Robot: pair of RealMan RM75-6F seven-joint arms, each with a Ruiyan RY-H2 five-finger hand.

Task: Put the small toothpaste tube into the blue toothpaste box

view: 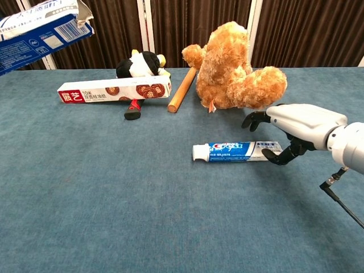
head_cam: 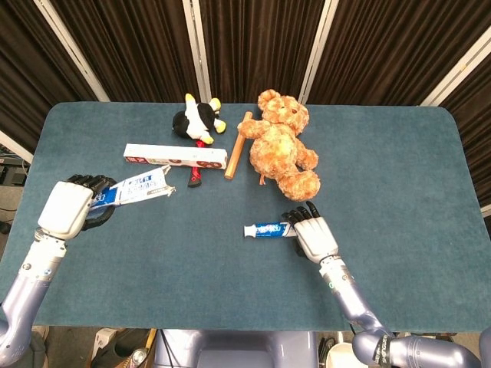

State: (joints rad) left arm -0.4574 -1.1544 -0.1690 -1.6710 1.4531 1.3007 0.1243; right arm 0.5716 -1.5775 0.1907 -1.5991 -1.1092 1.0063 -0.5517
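I am holding the blue toothpaste box point(head_cam: 136, 188) in my left hand point(head_cam: 74, 211) at the left edge of the head view, my fingers clamped around its near end; its torn open flap is pointing toward the middle of the table point(head_cam: 399, 161). In the chest view the box is hanging in the upper left corner, lifted off the cloth.

My right hand point(head_cam: 313, 234) is hovering at the crimped end of the small toothpaste tube point(head_cam: 267, 229), just below the center of the head view. My fingers point(view: 255, 119) are closing slightly and arching over that end, with the thumb curling down at the tube's tail; I cannot tell whether it is touching. The tube is lying flat on the table, cap toward the left.

Above it in the frame are sitting a brown teddy bear point(head_cam: 282, 146), a wooden stick point(head_cam: 237, 146), a black-and-white plush toy point(head_cam: 196, 119) and a long red-and-white box point(head_cam: 175, 156).
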